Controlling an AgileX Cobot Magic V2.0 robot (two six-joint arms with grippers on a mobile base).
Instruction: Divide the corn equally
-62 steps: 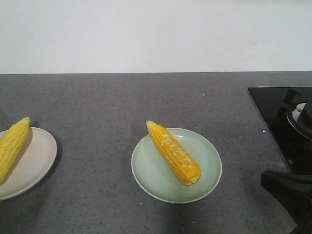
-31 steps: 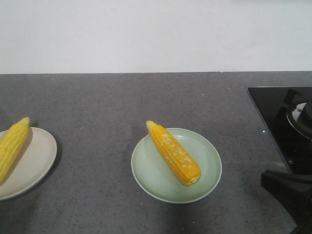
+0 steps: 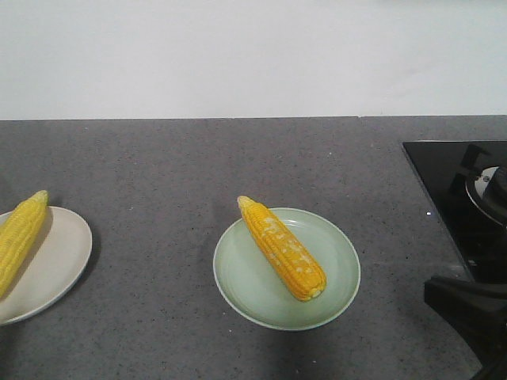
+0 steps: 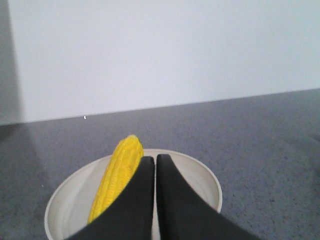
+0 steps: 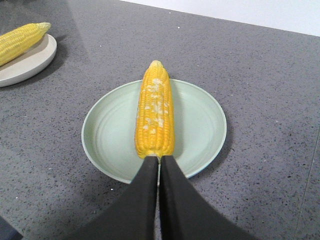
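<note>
The corn [image 5: 154, 111] lies just ahead of the shut, empty right gripper [image 5: 159, 165] on the green plate [image 5: 200, 125] (a second cob [image 4: 116, 177] beside the closed left gripper [image 4: 154, 162]), likely rigid, rounded, roll-prone; grip mid-length.

**Inspector A:** Work surface?

**Inspector B:** A dark grey speckled countertop [image 3: 158, 166] fills the lower two thirds of the front view, matte, with fine light flecks. Its far edge runs level from 9 o'clock to 3 o'clock.

**Inspector A:** Behind it?

**Inspector B:** A plain white wall [image 3: 253, 55], unmarked and evenly lit, towards 12 o'clock. The left wrist view shows a grey shadow band on the wall at 9 o'clock.

**Inspector A:** Fixtures?

**Inspector B:** A glossy black hob panel [image 3: 455, 198] is set in the countertop at 3 o'clock, part of a burner ring at its right edge.

**Inspector A:** Light?

**Inspector B:** Soft and diffuse; shadows on the countertop are faint.
</note>
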